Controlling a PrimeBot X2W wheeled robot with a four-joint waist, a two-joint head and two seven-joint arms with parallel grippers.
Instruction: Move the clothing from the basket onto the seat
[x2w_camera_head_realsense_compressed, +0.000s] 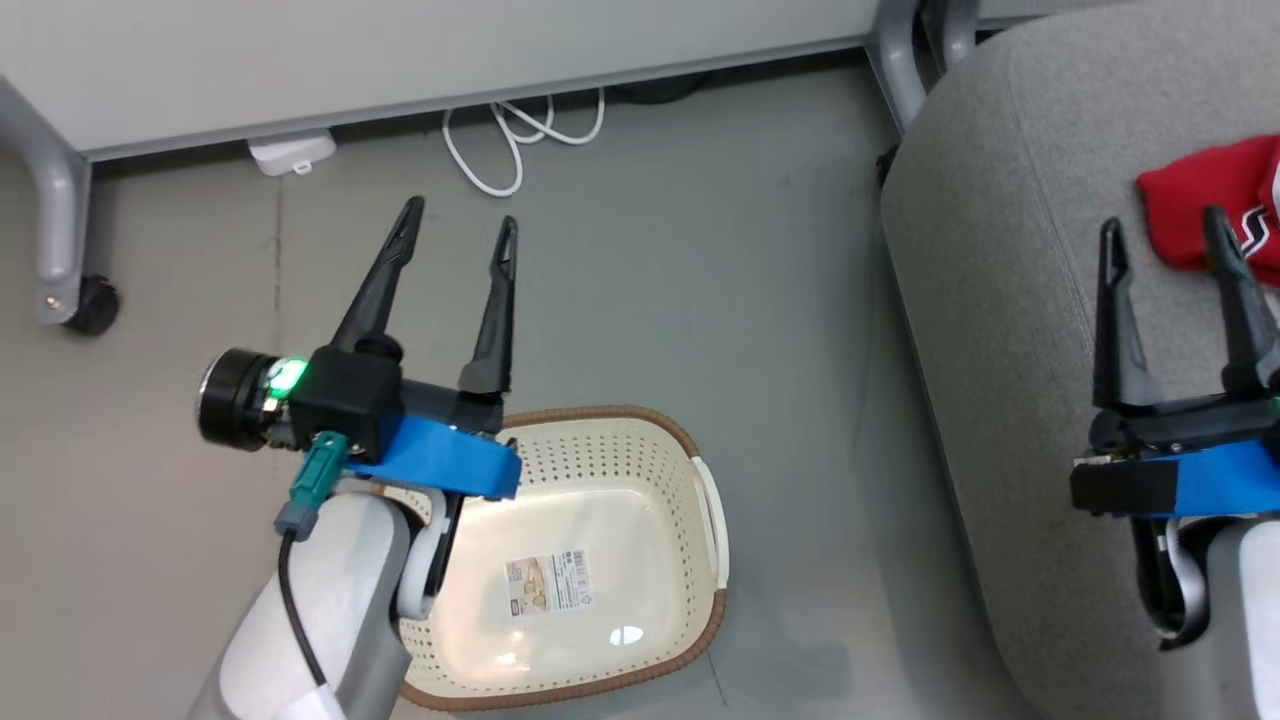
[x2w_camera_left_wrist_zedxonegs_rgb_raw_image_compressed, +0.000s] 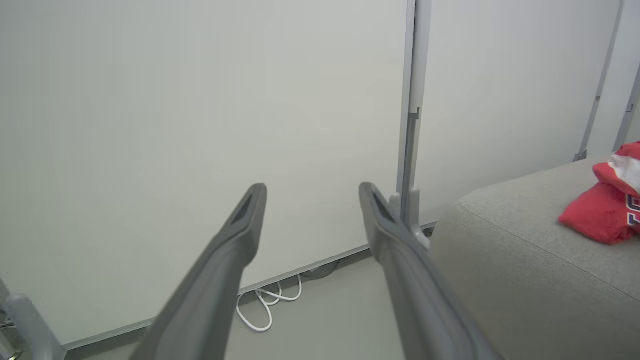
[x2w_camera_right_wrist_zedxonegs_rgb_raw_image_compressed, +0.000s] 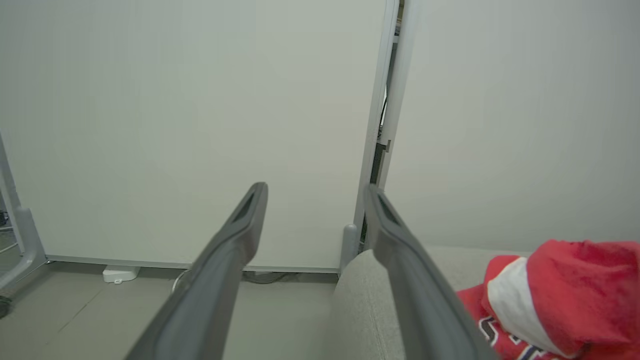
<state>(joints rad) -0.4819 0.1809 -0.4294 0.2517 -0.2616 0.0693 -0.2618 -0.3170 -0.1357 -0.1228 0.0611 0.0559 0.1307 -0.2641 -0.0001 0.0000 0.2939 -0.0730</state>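
The red clothing (x2w_camera_head_realsense_compressed: 1220, 205) with white trim lies bunched on the grey seat (x2w_camera_head_realsense_compressed: 1000, 300) at the right edge of the head view; it also shows as a red heap (x2w_camera_left_wrist_zedxonegs_rgb_raw_image_compressed: 607, 207) in the left wrist view and close by (x2w_camera_right_wrist_zedxonegs_rgb_raw_image_compressed: 560, 295) in the right wrist view. The cream basket (x2w_camera_head_realsense_compressed: 650, 470) with its brown rim stands on the floor, holding just a paper label. My left gripper (x2w_camera_head_realsense_compressed: 460, 230) hangs open above the floor beyond the basket's far left corner. My right gripper (x2w_camera_head_realsense_compressed: 1165, 235) is open over the seat, just short of the clothing, nothing between its fingers.
A white partition wall (x2w_camera_left_wrist_zedxonegs_rgb_raw_image_compressed: 200, 125) runs along the far side, with a coiled white cable (x2w_camera_head_realsense_compressed: 515, 135) and a white adapter (x2w_camera_head_realsense_compressed: 292, 152) at its foot. A grey frame leg on a castor (x2w_camera_head_realsense_compressed: 75, 300) stands at the left.
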